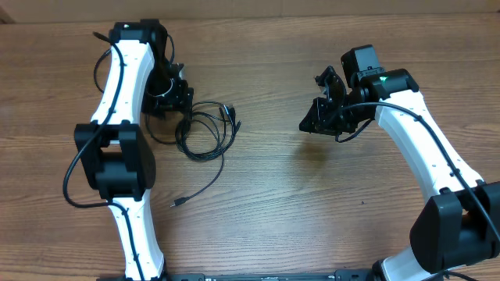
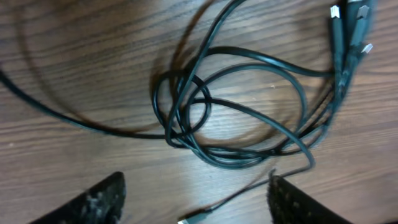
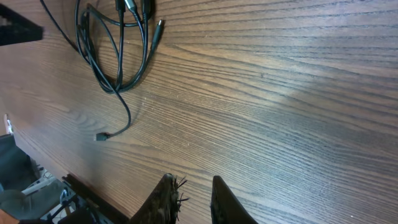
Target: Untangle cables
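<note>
The cables (image 1: 205,131) lie in a loose black tangle on the wood table, left of centre. One strand trails toward the front and ends in a small plug (image 1: 175,204). My left gripper (image 1: 173,100) sits just left of the tangle. In the left wrist view it (image 2: 196,180) is open, the loops (image 2: 169,134) lie beyond its fingertips, and a plug end (image 2: 189,219) rests on the table between the fingers, untouched. My right gripper (image 1: 320,117) hovers well to the right. Its jaws (image 3: 191,180) stand a narrow gap apart with nothing between them. The cables (image 3: 115,90) lie far off.
Several plug ends (image 2: 351,25) bunch at the tangle's far side. The left arm's own thick wire (image 1: 74,168) loops by its base. The table's front edge (image 3: 68,180) and a dark rail show in the right wrist view. Bare wood (image 1: 266,179) lies between the arms.
</note>
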Controlling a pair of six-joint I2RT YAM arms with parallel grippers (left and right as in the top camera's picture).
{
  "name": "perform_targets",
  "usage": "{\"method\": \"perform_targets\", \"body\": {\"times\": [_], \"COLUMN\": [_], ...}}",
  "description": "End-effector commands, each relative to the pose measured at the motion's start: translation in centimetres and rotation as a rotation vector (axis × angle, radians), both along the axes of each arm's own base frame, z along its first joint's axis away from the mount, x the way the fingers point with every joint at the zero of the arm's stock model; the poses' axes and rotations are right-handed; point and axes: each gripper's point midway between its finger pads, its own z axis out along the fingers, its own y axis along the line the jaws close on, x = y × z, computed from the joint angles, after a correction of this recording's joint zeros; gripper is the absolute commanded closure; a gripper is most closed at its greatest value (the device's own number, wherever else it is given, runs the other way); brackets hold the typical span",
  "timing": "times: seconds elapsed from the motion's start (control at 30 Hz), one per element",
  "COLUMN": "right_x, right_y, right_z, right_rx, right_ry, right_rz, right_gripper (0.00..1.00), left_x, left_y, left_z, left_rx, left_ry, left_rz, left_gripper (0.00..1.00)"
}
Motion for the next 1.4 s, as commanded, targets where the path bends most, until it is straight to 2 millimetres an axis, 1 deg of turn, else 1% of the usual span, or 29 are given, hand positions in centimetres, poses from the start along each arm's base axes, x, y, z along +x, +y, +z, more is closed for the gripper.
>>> {"method": "perform_targets", "body": {"times": [0.0,0.13,0.23,0.3,0.47,0.63,0.73,0.87,1.0,1.03,1.07,1.17,1.2,1.3,1.37], "right_x": [0.5,0.5,0.5,0.5,0.4,0.4,0.3,0.3,0.3,0.3,0.2,0.2,0.2,0.2,0.1], "right_y": [0.1,0.0,0.0,0.0,0.0,0.0,0.0,0.0,0.0,0.0,0.0,-0.1,-0.1,-0.1,-0.1], "right_z": [1.3,1.3,1.2,1.3,1.2,1.2,1.2,1.2,1.2,1.2,1.2,1.2,1.2,1.2,1.2], "right_rx": [0.002,0.001,-0.001,-0.001,-0.002,-0.002,-0.003,-0.002,-0.003,-0.003,-0.003,-0.004,-0.004,-0.004,-0.005], "right_ry": [-0.046,-0.046,-0.046,-0.046,-0.043,-0.039,-0.038,-0.039,-0.036,-0.035,-0.034,-0.031,-0.031,-0.031,-0.029], "right_rz": [0.007,0.006,0.006,0.006,0.006,0.006,0.006,0.006,0.006,0.006,0.006,0.005,0.006,0.006,0.006], "right_gripper": [0.83,0.83,0.83,0.83,0.83,0.83,0.83,0.83,0.83,0.83,0.83,0.83,0.83,0.83,0.83], "left_x": [0.3,0.9,1.8,2.3,3.1,3.4,2.9,2.0,0.9,0.6,0.4,0.1,0.0,0.1,0.4], "left_y": [0.2,0.1,-0.1,-0.1,0.0,0.0,0.0,0.0,0.0,0.0,-0.1,-0.4,-0.9,-2.4,-3.7], "left_z": [-1.8,-2.9,-3.1,-3.1,-3.3,-3.8,-4.7,-6.1,-7.5,-7.7,-7.9,-7.9,-7.8,-6.8,-5.3], "left_rx": [0.020,0.012,0.011,0.011,0.021,0.022,0.023,0.025,0.025,0.025,0.022,0.000,-0.022,-0.113,-0.191], "left_ry": [0.031,0.024,-0.010,-0.030,-0.063,-0.071,-0.055,-0.023,0.012,0.023,0.030,0.043,0.046,0.053,0.047], "left_rz": [0.006,0.007,0.004,0.004,0.028,0.043,0.046,0.046,0.045,0.045,0.046,0.049,0.052,0.063,0.058], "left_gripper": [0.32,0.34,0.43,0.53,0.53,0.52,0.50,0.51,0.54,0.56,0.61,0.90,0.96,0.96,0.96]}}
